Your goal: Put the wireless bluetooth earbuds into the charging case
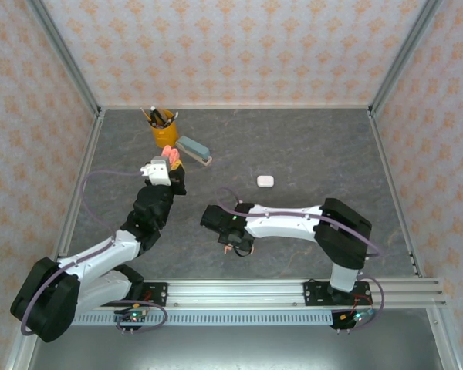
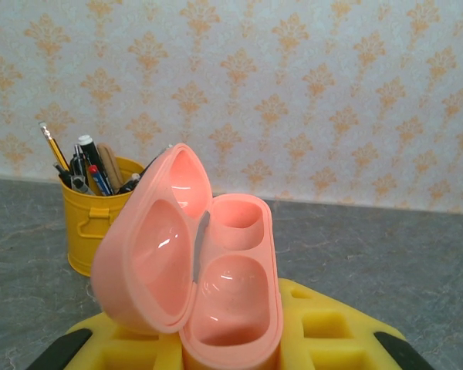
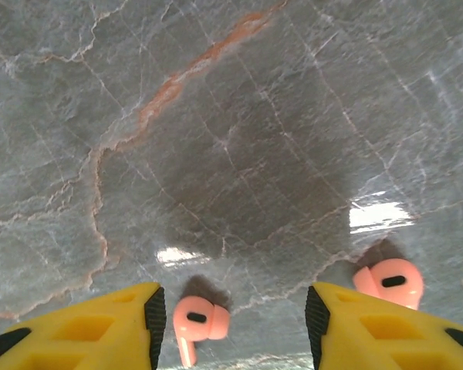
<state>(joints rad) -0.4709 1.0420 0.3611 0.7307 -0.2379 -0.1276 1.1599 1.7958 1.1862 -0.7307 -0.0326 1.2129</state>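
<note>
Clamps the left hand (image 2: 231, 351) on the base of the open salmon-pink charging case (image 2: 216, 285), lid swung out to the left, with a yellow pen cup (image 2: 89, 223) beyond it on that side. Holds the right hand (image 3: 231, 331) part open and gripping nothing, low over the table (image 3: 231, 139). Frames one pink earbud (image 3: 197, 320) between the fingers (image 3: 131, 324), with a second pink earbud (image 3: 390, 281) lying just ahead of the right-side fingertip.

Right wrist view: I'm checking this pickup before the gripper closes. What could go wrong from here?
1. The pink earbud lies off-centre, close to one finger of the open right gripper; closing may flick it away instead of pinching it.
2. The second earbud lies just outside the other finger and could get nudged.
3. The open case in the left gripper has two shaped wells; a skewed grasp may miss them.
</note>
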